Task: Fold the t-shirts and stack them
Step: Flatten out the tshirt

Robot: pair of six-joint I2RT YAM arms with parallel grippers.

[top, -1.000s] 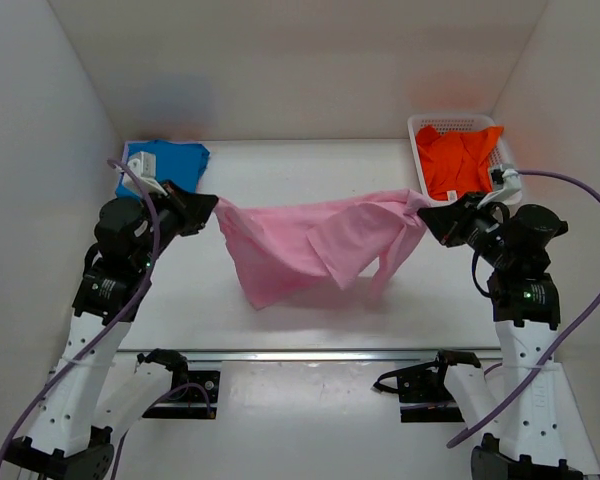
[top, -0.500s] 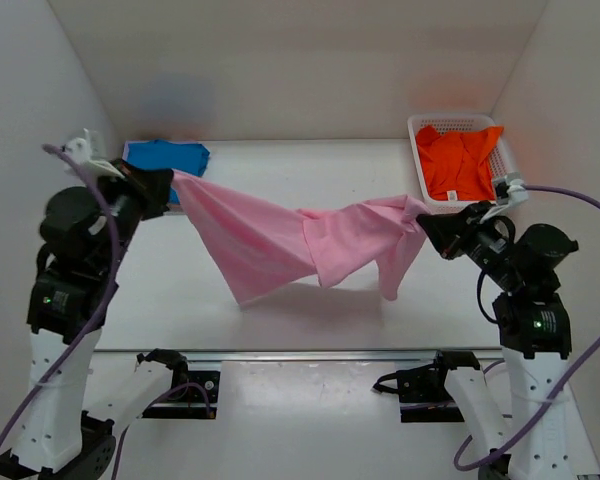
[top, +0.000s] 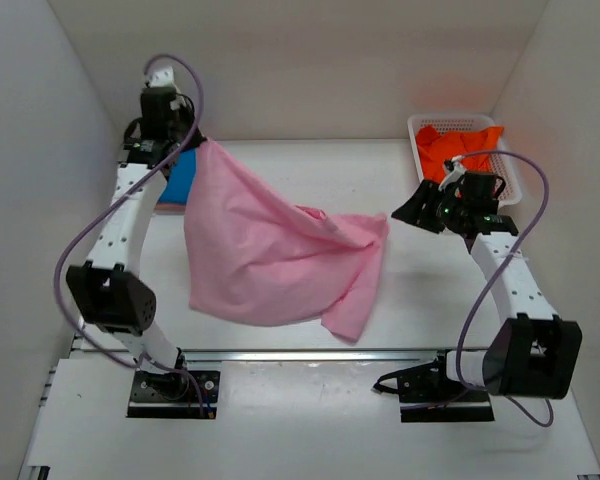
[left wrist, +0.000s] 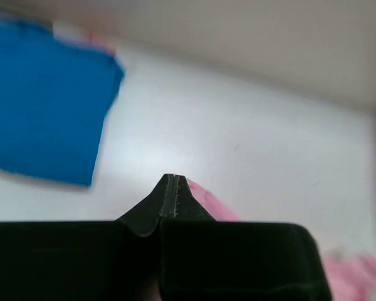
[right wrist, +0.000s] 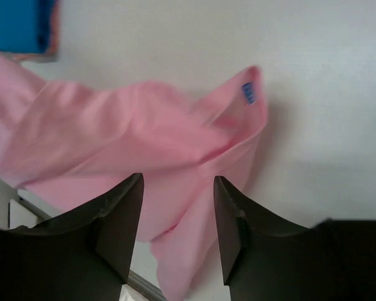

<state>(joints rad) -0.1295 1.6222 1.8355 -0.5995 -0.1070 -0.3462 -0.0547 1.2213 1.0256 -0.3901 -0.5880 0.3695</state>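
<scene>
Top external, left gripper (top: 192,142): pinched shut on pink shirt (top: 270,255) corner, held high.
Handling: soft, light, limp; lower part trails on table (top: 430,290); best taken at loose right corner.
Right gripper (top: 405,213): fingers apart, empty, just beside shirt.

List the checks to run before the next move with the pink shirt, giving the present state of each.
1. Left gripper shut on a corner of the pink t-shirt: ok.
2. Right gripper open, nothing between its jaws: ok.
3. Pink t-shirt spread flat: not ok, it hangs creased from one corner.
4. Blue t-shirt lying flat at the far left: ok.
5. Orange t-shirt out of the way in the basket: ok.
</scene>
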